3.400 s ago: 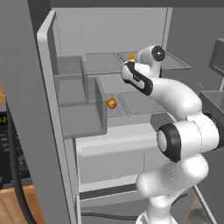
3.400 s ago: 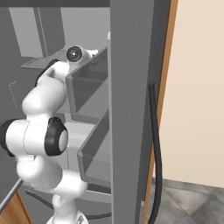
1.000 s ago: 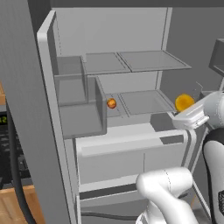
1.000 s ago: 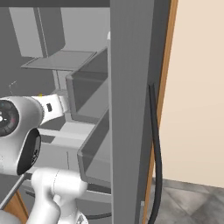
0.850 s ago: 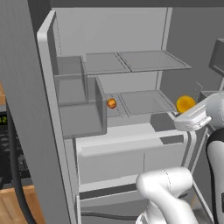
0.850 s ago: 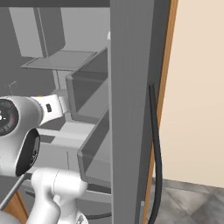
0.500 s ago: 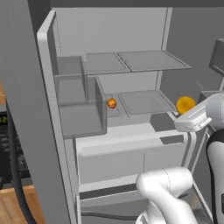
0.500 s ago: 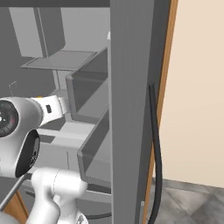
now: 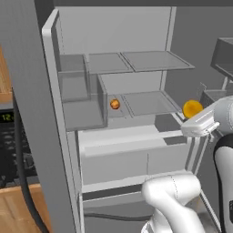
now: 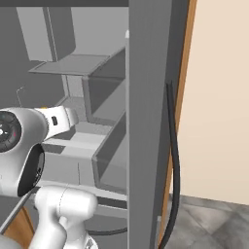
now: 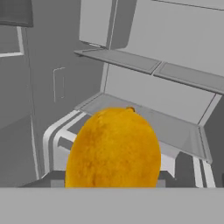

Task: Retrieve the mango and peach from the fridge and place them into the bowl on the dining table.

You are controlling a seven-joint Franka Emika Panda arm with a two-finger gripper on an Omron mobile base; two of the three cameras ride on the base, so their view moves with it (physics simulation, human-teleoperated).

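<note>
The mango (image 11: 113, 148), a yellow-orange fruit, bulks large in the hand view and hides the fingertips. In the left base view the mango (image 9: 192, 108) sits at the end of the white hand, outside the fridge (image 9: 150, 102) to the right of its open front. My gripper (image 9: 195, 118) is shut on it. The small red-orange peach (image 9: 114, 104) lies on the middle shelf, well to the left of the gripper. The bowl and the dining table are out of view.
The open fridge door (image 9: 27, 100) with its bins (image 9: 77, 98) stands at the left, and a black handle runs along it. In the right base view the other door (image 10: 146, 97) and its handle (image 10: 172, 160) stand close beside the arm.
Since the earliest frame the arm has drawn back from the upper shelf, bringing the mango out to the right of the fridge front. Over the last second it has barely moved.
</note>
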